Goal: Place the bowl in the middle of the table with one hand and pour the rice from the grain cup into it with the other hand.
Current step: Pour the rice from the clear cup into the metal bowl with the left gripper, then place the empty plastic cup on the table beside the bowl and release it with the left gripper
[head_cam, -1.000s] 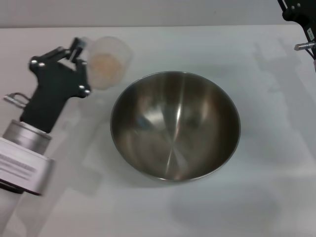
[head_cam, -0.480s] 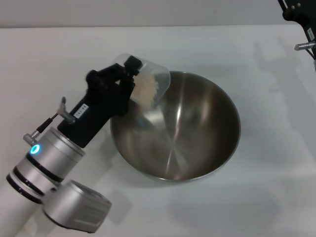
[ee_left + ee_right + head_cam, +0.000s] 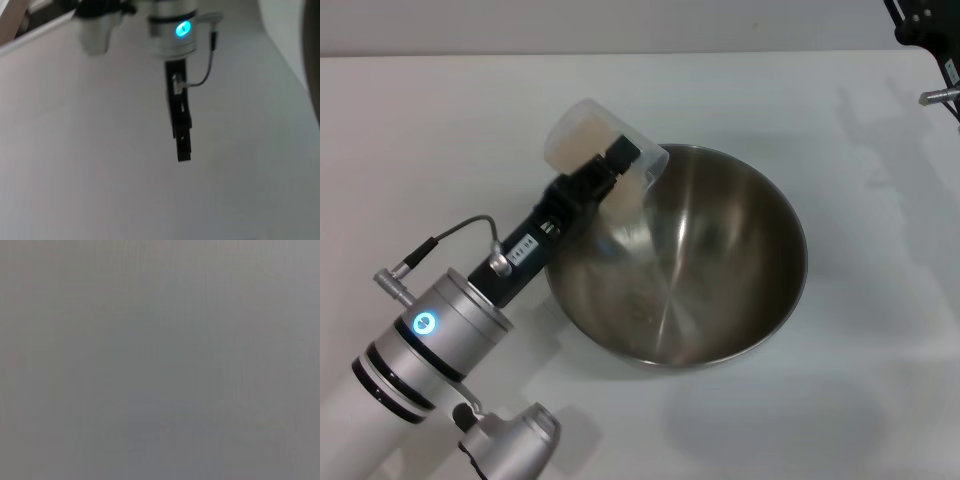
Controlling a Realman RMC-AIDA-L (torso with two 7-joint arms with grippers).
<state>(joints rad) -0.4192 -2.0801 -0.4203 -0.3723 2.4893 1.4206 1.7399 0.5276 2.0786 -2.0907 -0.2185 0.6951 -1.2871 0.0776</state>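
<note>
While the left gripper (image 3: 612, 165) clamps the cup (image 3: 592, 150), the cup lies tipped far over, its mouth resting over the bowl's (image 3: 720, 260) rim on the robot's left, far side. Cup base points up and away from the bowl; lip points down into it. Rice (image 3: 620, 197) shows as a pale patch at the cup mouth, just inside the rim, and some pale grains still sit in the upturned base end. A few faint grains may lie on the bowl's inner wall below the cup; cannot tell for sure. The bowl sits upright near the middle of the table (image 3: 440, 120). Left arm comes in from the near left, ring (image 3: 423, 323) glowing blue-green, a thin cable looping beside the wrist. Right gripper (image 3: 925, 35) is parked at the far right corner, well apart from the bowl, only partly in view; cannot tell its finger state. Left wrist view shows an arm with a lit ring over bare table, no cup. Right wrist view shows plain grey only.
</note>
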